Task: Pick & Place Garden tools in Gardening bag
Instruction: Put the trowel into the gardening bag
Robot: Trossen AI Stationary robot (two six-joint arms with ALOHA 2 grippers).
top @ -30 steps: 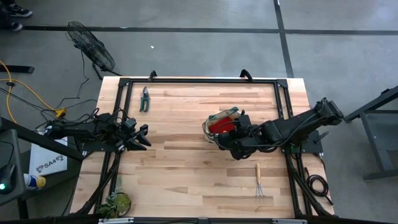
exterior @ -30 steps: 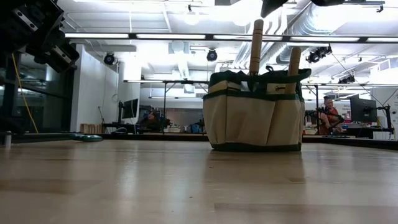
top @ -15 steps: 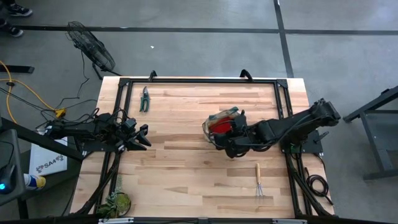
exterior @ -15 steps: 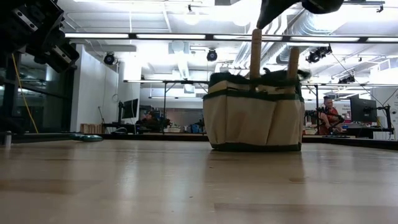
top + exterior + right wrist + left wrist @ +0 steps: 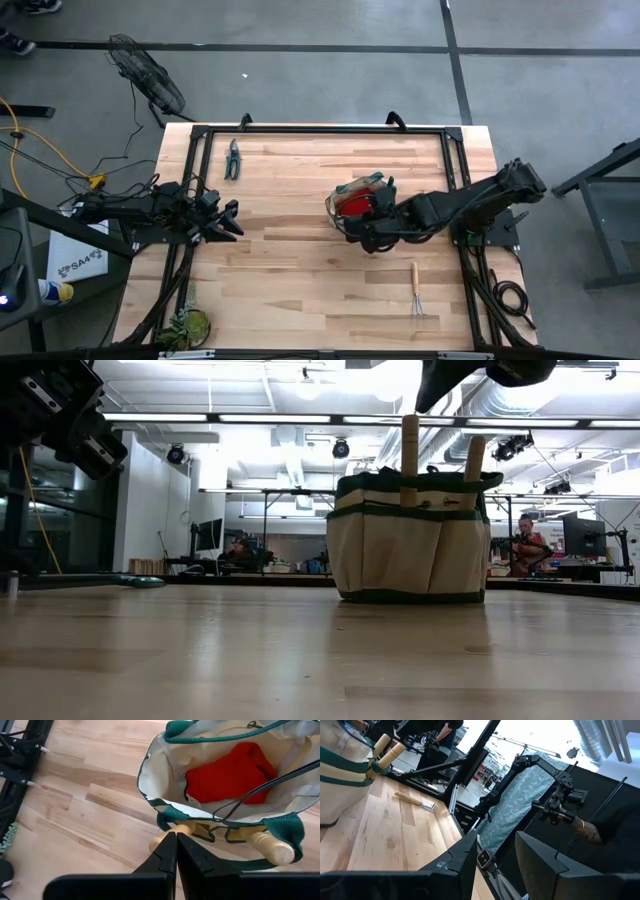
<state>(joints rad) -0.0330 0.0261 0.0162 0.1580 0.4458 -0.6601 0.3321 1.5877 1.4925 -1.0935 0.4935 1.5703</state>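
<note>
Grey concrete floor surrounds a light wooden table [image 5: 300, 250] with a black frame.

High view: left gripper [image 5: 228, 220] waits at the table's left edge, fingers partly apart, nothing between them. Right gripper [image 5: 362, 236] hangs at the near side of the gardening bag [image 5: 352, 200], which stands right of the table's centre with a red cloth piece [image 5: 352, 203] showing inside. Pruners [image 5: 232, 159] lie at the far left corner, well apart from the bag. Hand rake [image 5: 417, 292] lies near the front right, tines toward the front edge. Leafy plant clump [image 5: 186, 325] sits at the front left corner. Floor fan [image 5: 145, 78] stands beyond the table.

Low view: tan bag with green trim stands upright on the tabletop; two wooden handles [image 5: 409, 445] rise from its outer pockets. Dark arm parts hang above it. A person [image 5: 527, 540] sits in the room behind.

Left wrist view: the fingers [image 5: 540, 865] stand apart and empty; the bag's side, the two handles and the rake on the wood lie beyond.

Right wrist view: the right gripper's fingers [image 5: 165, 851] are pressed together with nothing gripped, their tips just over one trowel handle [image 5: 172, 834] in a side pocket; the second handle [image 5: 270, 847] sits in the next pocket. Red cloth lies at the bag's bottom.
</note>
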